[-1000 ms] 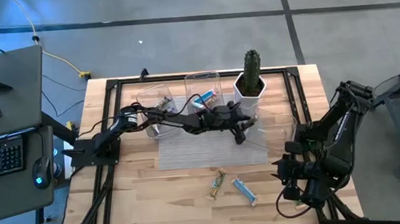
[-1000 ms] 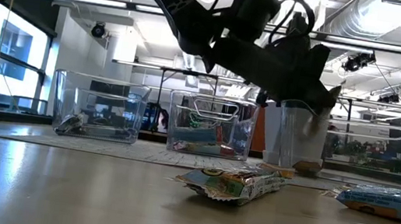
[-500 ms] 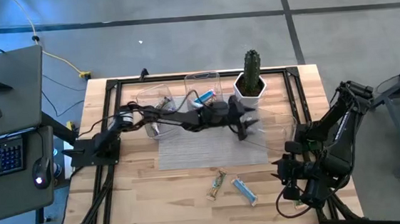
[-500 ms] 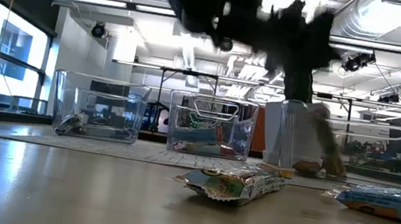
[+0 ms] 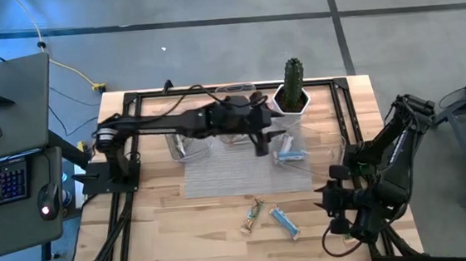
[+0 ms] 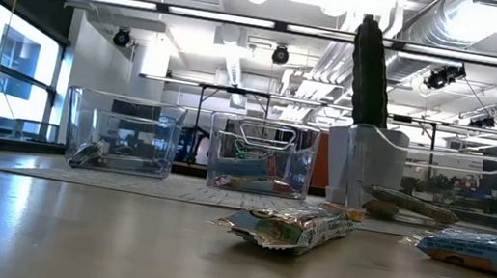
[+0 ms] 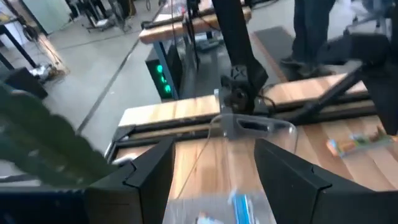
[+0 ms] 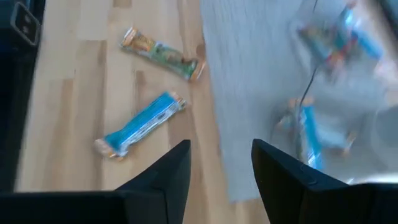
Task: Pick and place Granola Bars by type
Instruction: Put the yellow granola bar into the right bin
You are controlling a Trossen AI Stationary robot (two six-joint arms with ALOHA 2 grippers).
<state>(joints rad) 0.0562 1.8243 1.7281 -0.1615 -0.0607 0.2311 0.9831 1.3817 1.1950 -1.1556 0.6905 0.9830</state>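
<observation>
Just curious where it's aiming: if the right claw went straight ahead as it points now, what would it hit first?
The right claw would probably meet bare table at the grey mat edge, just missing the blue bar.

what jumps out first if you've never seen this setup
The left gripper, open and empty, stretches across the table's far side near a green cactus in a white pot. Two wrapped granola bars, a green-tan one and a blue-white one, lie loose on the near wooden tabletop. The right gripper waits at the near right corner.
</observation>
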